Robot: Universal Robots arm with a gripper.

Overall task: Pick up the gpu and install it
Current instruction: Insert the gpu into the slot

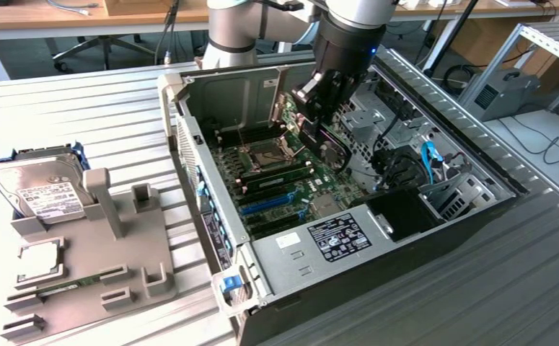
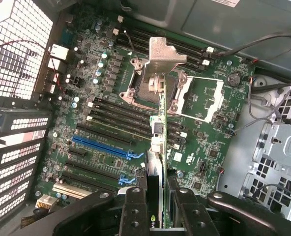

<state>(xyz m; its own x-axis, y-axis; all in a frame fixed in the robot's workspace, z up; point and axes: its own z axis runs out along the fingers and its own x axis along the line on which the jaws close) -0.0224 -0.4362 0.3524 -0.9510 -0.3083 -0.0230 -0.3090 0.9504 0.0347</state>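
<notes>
My gripper [image 2: 158, 199] is shut on the gpu [image 2: 158, 142], which I see edge-on in the wrist view: a thin card with a green board edge and a silver metal bracket [image 2: 163, 51] at its far end. The card hangs above the motherboard [image 2: 106, 93], over the open processor socket and the black slots, apart from the blue slot [image 2: 103, 146]. In the exterior view the gripper [image 1: 319, 119] is lowered into the open computer case [image 1: 260, 288], with the dark gpu [image 1: 330, 150] under it, above the board.
On the exterior view's left, a grey fixture [image 1: 101, 252] holds a silver hard drive [image 1: 37, 189] and a narrow green memory stick [image 1: 68, 284]. Cables, a blue cable [image 1: 428, 155] and drive cages crowd the case's right side. Case walls surround the board.
</notes>
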